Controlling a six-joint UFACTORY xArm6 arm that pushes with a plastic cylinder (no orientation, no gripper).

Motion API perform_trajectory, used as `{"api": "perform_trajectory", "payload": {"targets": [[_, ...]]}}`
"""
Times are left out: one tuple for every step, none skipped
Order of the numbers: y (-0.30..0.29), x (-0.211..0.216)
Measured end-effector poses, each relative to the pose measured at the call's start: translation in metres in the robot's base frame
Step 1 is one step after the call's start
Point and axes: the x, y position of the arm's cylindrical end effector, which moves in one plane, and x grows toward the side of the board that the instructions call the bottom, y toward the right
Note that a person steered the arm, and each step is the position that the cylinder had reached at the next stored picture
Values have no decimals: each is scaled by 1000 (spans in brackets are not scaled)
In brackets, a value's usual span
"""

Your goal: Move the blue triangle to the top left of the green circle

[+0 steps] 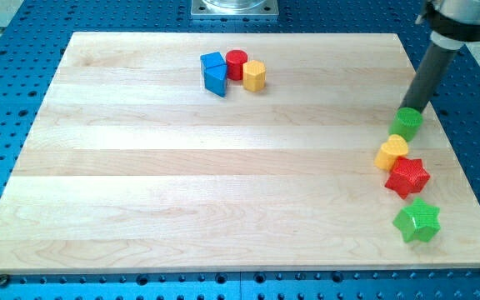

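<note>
The blue triangle [217,80] lies near the view's top centre on the wooden board [140,183], just below a blue cube [212,62]. The green circle [407,123] sits near the board's right edge. My tip [410,109] is at the green circle's upper edge, touching or just behind it. The dark rod rises from there toward the view's top right. The blue triangle is far to the left of my tip.
A red cylinder [237,64] and a yellow hexagon [255,75] sit right of the blue blocks. Below the green circle lie a yellow heart [392,152], a red star [407,177] and a green star [417,221].
</note>
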Motion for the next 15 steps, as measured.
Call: {"api": "perform_trajectory", "payload": {"targets": [[-16,-1],[-106,-20],[-212,-20],[-330,-24],[-327,-62],[-237,-87],[-174,-90],[-144,-91],[-109,-90],[-128,-76],[-169,-77],[-159,-59],[-109,-57],[-84,-54],[-58,-37]]}}
